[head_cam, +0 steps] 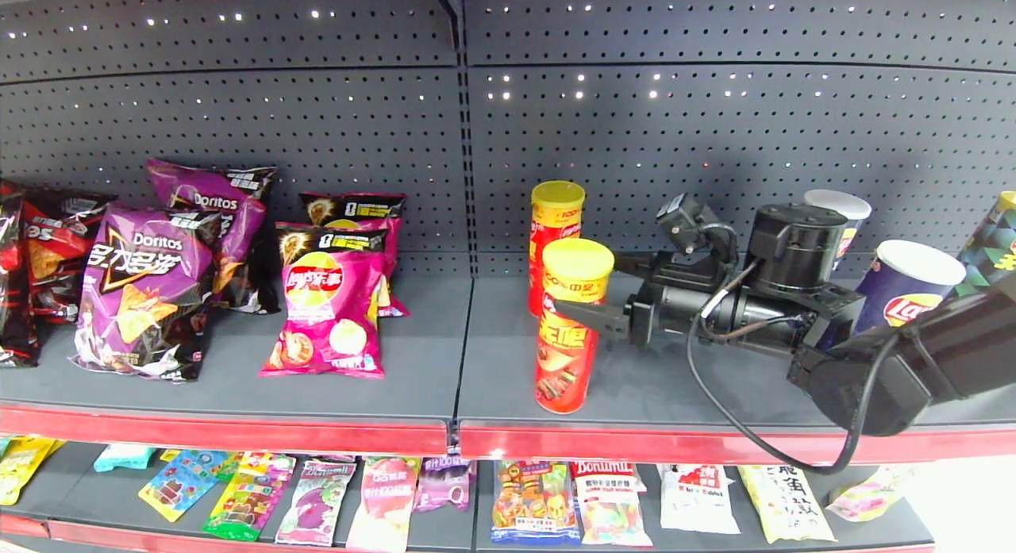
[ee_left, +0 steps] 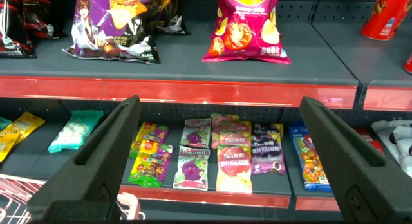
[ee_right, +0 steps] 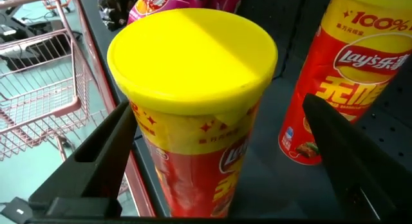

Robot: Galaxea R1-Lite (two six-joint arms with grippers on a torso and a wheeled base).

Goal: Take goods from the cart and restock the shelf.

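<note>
Red chip can [head_cam: 573, 331] between wide-apart fingers of right gripper [ee_right: 219, 108]

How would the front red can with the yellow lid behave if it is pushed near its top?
The front red can is tall and narrow, standing upright near the front of the shelf, so it would probably tip rather than slide. Its round body would likely roll once down. It looks glossy, perhaps slippery.

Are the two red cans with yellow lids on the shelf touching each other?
Apart. In the right wrist view, dark shelf shows between the front can and the back can all along their sides.
</note>
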